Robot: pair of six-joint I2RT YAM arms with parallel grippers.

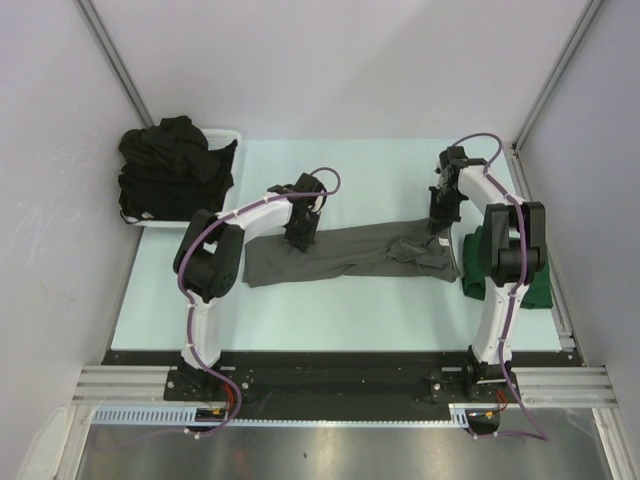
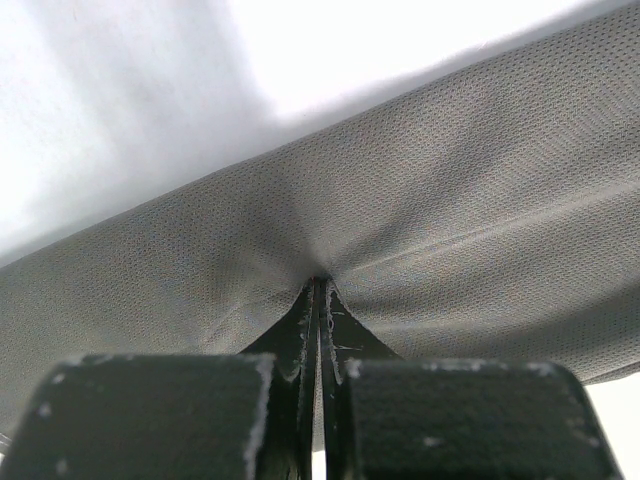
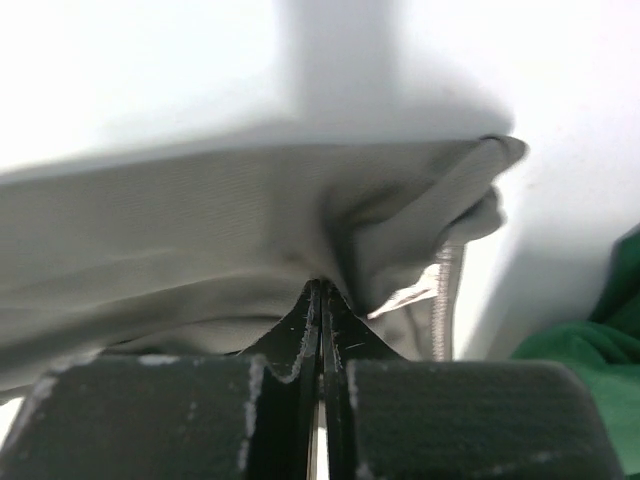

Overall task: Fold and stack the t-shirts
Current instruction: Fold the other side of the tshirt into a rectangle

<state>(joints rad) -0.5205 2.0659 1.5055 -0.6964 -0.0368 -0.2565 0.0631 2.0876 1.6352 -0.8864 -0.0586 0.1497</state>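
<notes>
The left gripper [image 2: 320,288], fingers pressed together, presses on the charcoal grey t-shirt [image 1: 340,255]. The right gripper [image 3: 320,290] moves, shut and empty, over the same garment beside a bunched, stitched hem. From above, the shirt lies as a long rumpled band across the middle of the pale mint table [image 1: 330,320]. The left gripper touches it toward its nine o'clock end and the right is at its three o'clock end.

A dark green t-shirt [image 1: 538,285] sits at the table's three o'clock edge, partly hidden by the right arm and just beside the grey shirt's end. Black t-shirts [image 1: 170,165] are heaped in a white basket [image 1: 228,136] at the ten o'clock corner, spilling over its rim.

Plain white walls [image 1: 330,60] close in the table on three sides. At six o'clock, an aluminium rail [image 1: 110,382] carries both arm bases.
</notes>
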